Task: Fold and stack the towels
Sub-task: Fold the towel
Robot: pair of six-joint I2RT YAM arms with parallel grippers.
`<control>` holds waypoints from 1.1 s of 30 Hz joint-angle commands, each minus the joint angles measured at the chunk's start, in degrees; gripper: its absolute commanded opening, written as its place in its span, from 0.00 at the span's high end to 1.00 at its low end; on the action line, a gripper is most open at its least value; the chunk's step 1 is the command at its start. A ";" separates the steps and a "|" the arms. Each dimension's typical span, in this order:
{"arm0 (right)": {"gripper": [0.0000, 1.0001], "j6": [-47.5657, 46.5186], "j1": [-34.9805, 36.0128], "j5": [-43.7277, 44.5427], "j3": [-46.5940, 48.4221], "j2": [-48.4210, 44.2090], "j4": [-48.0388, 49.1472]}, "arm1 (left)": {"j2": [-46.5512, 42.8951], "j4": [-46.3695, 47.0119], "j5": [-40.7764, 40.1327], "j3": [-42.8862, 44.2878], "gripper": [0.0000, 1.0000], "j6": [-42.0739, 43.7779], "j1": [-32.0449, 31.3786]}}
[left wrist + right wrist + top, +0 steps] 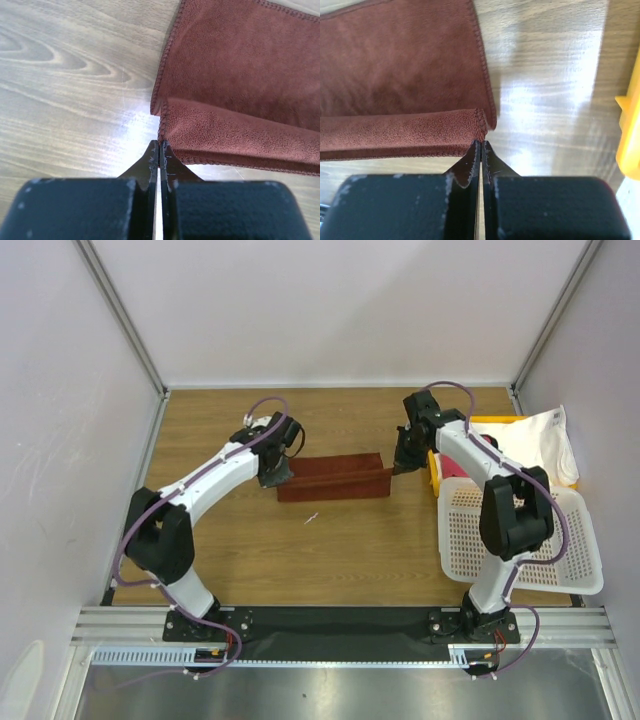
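We see both arms stretched forward and bent inward over the middle of the counter (230,540), wrists tipped down. The left hand (277,472) sits at the left end of the reddish-brown towel (335,478), and the right hand (403,462) at its right end. In each wrist view the fingers are pressed together, with only a sliver of light between them. The tips pinch a corner of the towel's near edge, which is raised and doubled over the flat part behind it.

To the right, the white perforated basket (590,570) lies close beside the right arm's upper link. Behind it the yellow tray (497,423) carries the white towel (535,440), heaped against the right wall. The tray's near corner is just beside the right hand. A small pale scrap (311,518) lies on the counter in front of the brown towel.

Bare wood runs to the left, behind and in front of the towel. Walls close in the left, right and far sides.
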 commanded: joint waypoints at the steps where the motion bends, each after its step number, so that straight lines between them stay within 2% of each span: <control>1: 1.00 -1.95 -2.26 -1.10 1.73 2.86 1.16 | 1.76 -0.65 -2.95 2.19 1.00 2.01 0.73; 10: 1.00 -2.65 -3.67 -2.88 5.86 8.66 0.63 | 5.45 2.43 -0.85 2.81 1.00 2.80 1.26; 33: 1.00 -2.39 -3.76 -2.79 14.64 16.75 1.69 | 14.68 1.99 3.20 10.98 1.00 7.28 6.70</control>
